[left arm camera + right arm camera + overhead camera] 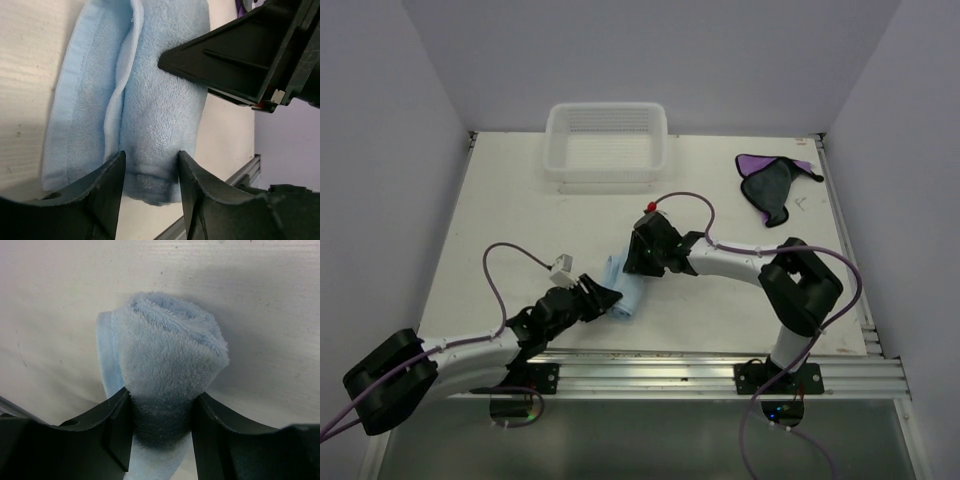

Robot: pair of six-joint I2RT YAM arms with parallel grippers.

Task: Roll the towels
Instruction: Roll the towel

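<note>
Closest to the lens in the right wrist view, the right gripper (162,396) has its 2 black fingers clamped on one end of the light blue towel (170,345). That towel is wound into a tight roll. Its pile is squeezed and shadowed between the fingers, and the layers show at the roll's far end. A loose flap runs down the roll's left side onto the table (60,300).

The left gripper (151,156) meets the same roll from the opposite end. Its 2 fingers are on either side, opening around that end.

Only the left wrist view shows the hemmed, unrolled edge lying flat beside the roll, with a finger of the right gripper reaching over the roll's far part.

Only the top view shows where this sits: near the table's front edge, about midway across, between the 2 arms. It alone also takes in the purple towel (772,185), crumpled with its dark side up at the far right, well apart from both grippers. The white basket (558,150) stands at the far edge.
</note>
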